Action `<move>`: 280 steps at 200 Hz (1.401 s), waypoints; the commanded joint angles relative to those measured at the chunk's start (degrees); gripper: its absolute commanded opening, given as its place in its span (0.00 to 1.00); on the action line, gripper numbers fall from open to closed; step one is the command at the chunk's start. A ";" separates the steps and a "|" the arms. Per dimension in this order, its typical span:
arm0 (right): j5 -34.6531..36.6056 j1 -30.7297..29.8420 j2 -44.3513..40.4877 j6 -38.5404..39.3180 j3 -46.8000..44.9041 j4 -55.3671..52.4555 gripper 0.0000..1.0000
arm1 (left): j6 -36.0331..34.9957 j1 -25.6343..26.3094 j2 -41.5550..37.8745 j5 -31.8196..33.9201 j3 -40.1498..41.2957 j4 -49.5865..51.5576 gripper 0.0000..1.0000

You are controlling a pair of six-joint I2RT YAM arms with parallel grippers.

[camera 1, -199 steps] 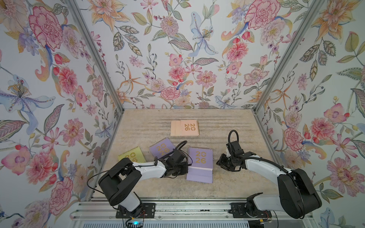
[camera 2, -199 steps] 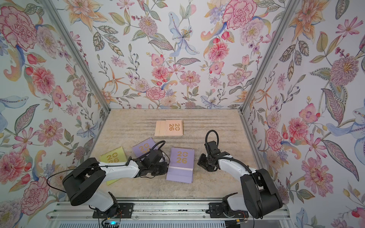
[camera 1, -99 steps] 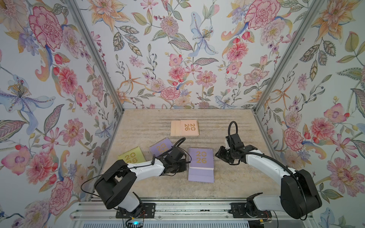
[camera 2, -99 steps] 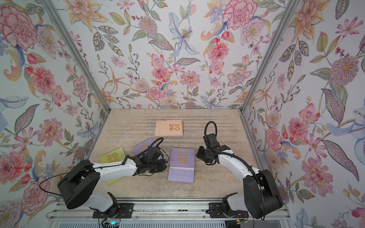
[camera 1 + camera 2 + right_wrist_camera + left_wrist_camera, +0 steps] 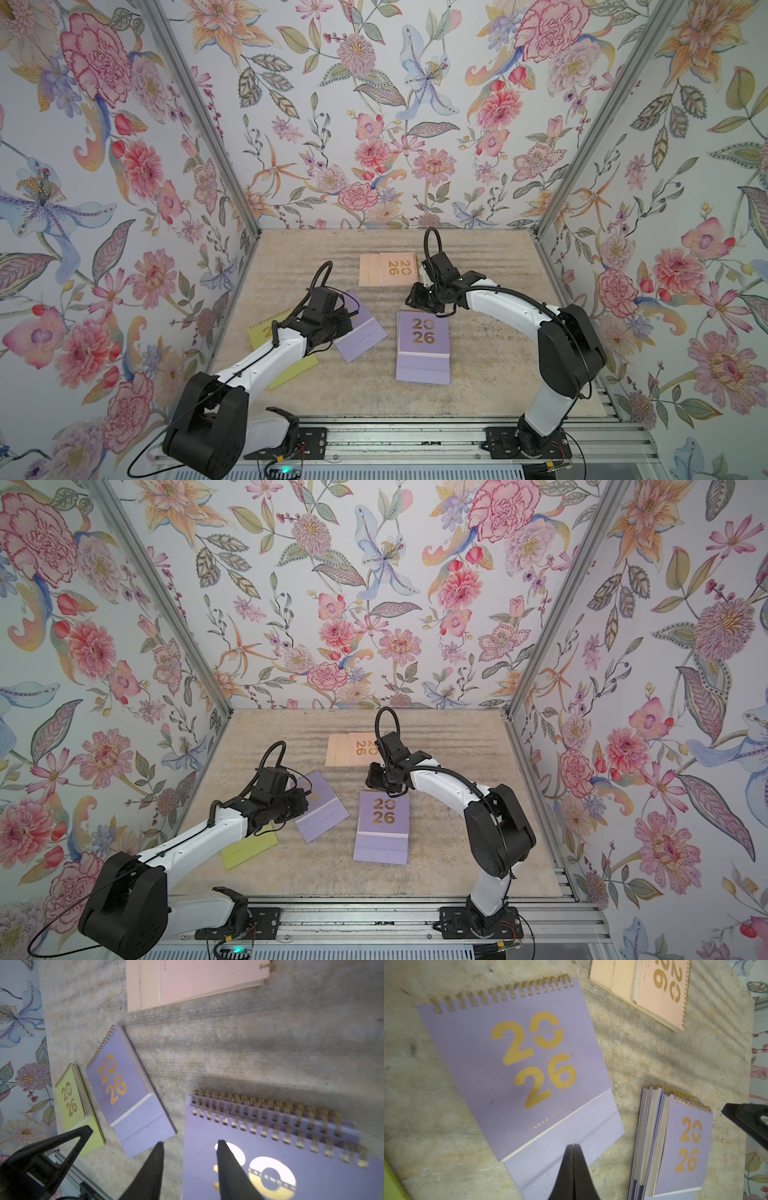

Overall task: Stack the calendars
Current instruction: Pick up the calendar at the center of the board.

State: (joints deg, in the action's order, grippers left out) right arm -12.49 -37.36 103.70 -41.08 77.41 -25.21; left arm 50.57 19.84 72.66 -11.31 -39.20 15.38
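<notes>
A stack of lavender calendars [image 5: 423,347] lies at centre front. My right gripper [image 5: 417,306] hovers open over its spiral edge; in the right wrist view one finger [image 5: 225,1159] is above the stack's cover [image 5: 291,1167], the other above bare table, with nothing between them. A single lavender calendar [image 5: 365,332] lies left of the stack. My left gripper [image 5: 573,1145] is shut and empty over that calendar's lower flap [image 5: 571,1132]. A yellow-green calendar [image 5: 249,848] lies partly under the left arm. The peach calendar [image 5: 388,270] rests at the back.
Flowered walls [image 5: 124,208] close in the beige table [image 5: 498,353] on three sides. A metal rail [image 5: 395,436] with both arm bases runs along the front. The left gripper's finger [image 5: 52,1151] shows in the right wrist view.
My right gripper has swung left and back to the stack's spiral edge and opened wider. My left gripper, still shut, has drawn leftward away from the stack's side.
</notes>
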 commanded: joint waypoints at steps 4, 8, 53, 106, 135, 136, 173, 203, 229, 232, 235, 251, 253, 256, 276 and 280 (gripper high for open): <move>-2.46 -2.76 5.54 1.00 7.60 -1.57 0.44 | -4.92 -5.87 -1.68 -0.12 2.31 3.52 0.00; -2.88 -3.08 6.56 1.00 8.72 -1.70 0.44 | -5.27 -6.82 -1.81 -0.35 2.56 3.51 0.00; -6.33 -5.21 16.38 1.30 19.28 -2.76 0.51 | -8.27 -15.24 -2.39 -2.54 4.79 2.80 0.00; -8.31 -7.28 22.79 3.68 27.07 -5.93 0.63 | -9.78 -18.53 -0.04 -4.23 6.03 0.93 0.00; -7.77 -8.05 22.58 4.69 26.05 -5.83 0.70 | -10.01 -19.12 0.94 -4.73 6.56 -0.25 0.00; -7.79 -8.02 22.59 4.69 26.05 -5.91 0.71 | -10.03 -19.13 1.01 -4.71 6.58 -0.25 0.00; -7.99 -8.42 23.74 4.87 26.36 -5.86 0.74 | -10.15 -19.51 2.45 -5.30 7.15 -1.75 0.00; -8.50 -8.60 25.12 4.60 27.35 -5.90 0.75 | -10.00 -19.56 3.77 -5.93 7.55 -3.10 0.00; -8.78 -8.58 25.98 4.42 28.05 -5.87 0.75 | -9.96 -19.61 4.78 -6.48 7.31 -3.75 0.00; -8.78 -8.52 26.03 4.34 28.10 -5.82 0.75 | -9.89 -19.47 4.85 -6.51 7.36 -3.83 0.00; -8.81 -8.50 26.09 4.30 28.08 -5.85 0.76 | -9.83 -19.57 4.93 -6.53 7.35 -3.89 0.00; -9.35 -8.47 26.70 4.07 28.46 -5.82 0.76 | -9.85 -19.57 5.53 -6.70 7.18 -4.20 0.00; -9.38 -8.50 26.88 4.05 28.51 -5.81 0.76 | -9.87 -19.57 5.62 -6.64 7.27 -4.28 0.00; -9.55 -8.51 26.95 4.01 28.54 -5.81 0.76 | -9.87 -19.51 5.72 -6.70 7.24 -4.41 0.00; -9.68 -8.46 27.77 3.45 28.70 -5.86 0.76 | -9.74 -19.55 7.01 -7.34 7.31 -5.43 0.00; -9.81 -8.45 27.94 3.37 28.76 -5.82 0.76 | -9.78 -19.55 7.30 -7.49 7.30 -5.60 0.00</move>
State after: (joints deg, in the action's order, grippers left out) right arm -21.30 -45.69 129.47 -37.30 104.62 -29.85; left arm 41.32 0.75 78.35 -17.85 -32.23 11.27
